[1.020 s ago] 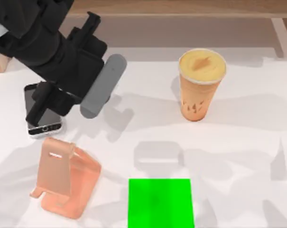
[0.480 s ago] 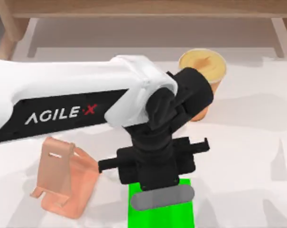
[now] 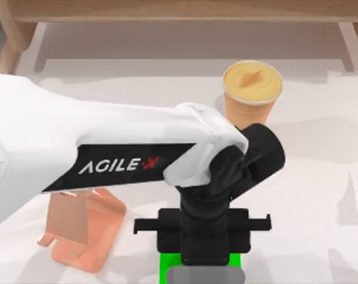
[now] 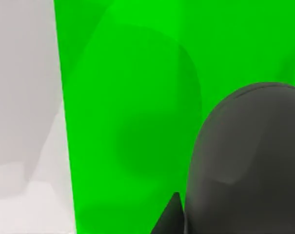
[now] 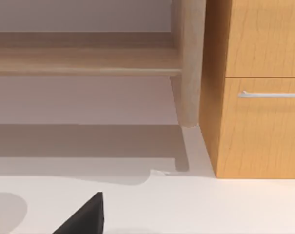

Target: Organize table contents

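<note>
A: Where is the left pincer (image 3: pixel 206 273)?
B: Low over the green pad (image 4: pixel 132 112), at the worktop's (image 3: pixel 321 189) near edge. The dark grey mouse (image 4: pixel 247 161) sits right under it, over the pad; whether the fingers pinch it, I cannot tell.
A: And the orange cup (image 3: pixel 251 94)?
B: Upright, well beyond the pincer. The pink phone stand (image 3: pixel 78 228) lies off to its left.

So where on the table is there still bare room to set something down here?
Bare table lies on the right side, from beside the orange cup down past the green pad. The left side is crowded: the left arm spans it above the pink stand, and its gripper holds the grey mouse over the pad.
</note>
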